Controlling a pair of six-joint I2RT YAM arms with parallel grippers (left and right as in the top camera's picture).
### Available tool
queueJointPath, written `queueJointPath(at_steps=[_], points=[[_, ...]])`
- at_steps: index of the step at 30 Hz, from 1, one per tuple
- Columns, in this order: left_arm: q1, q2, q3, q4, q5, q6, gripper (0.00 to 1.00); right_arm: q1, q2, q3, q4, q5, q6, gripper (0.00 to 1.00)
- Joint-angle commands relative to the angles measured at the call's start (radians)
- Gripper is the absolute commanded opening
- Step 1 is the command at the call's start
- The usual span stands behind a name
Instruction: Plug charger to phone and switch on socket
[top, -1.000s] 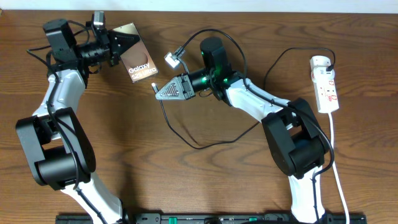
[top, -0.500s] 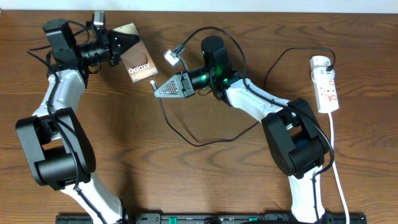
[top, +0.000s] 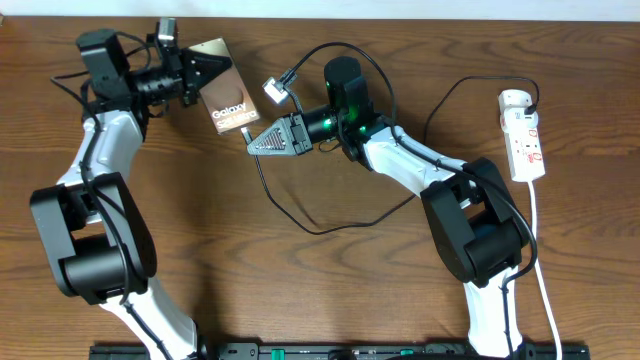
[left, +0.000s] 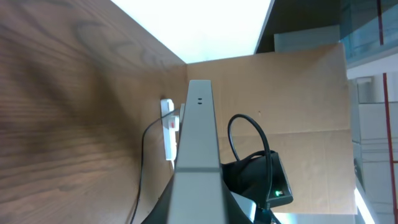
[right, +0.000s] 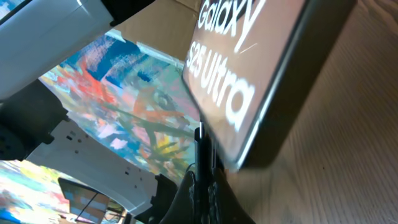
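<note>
We find the left gripper (top: 203, 73) clamped on one end of the phone (top: 228, 98), holding it tilted over the far left of the table (top: 300, 300). The right gripper (top: 254, 142) is pinched on the charger (top: 300, 225) just behind its plug tip. The tip sits at the phone's lower edge, but we cannot confirm seating. We judge the phone rigid, smooth and slip-prone. The cable is limp and best held at its stiff plug. Count: one phone, one charger, one socket (top: 524, 140), well apart at right.

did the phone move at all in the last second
Yes. In the overhead view the phone has shifted slightly right, toward the socket, which stayed put.
</note>
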Motion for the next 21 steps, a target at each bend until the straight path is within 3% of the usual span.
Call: queueJointPath(at_steps=[1,21], points=[[-0.008,-0.003,0.009,0.01,0.032,-0.012,0.07,0.005,0.003,0.0,0.005,-0.009,0.004,0.01],[-0.008,-0.003,0.009,0.01,0.034,-0.03,0.07,0.005,0.003,0.0,0.005,-0.001,0.003,0.01]])
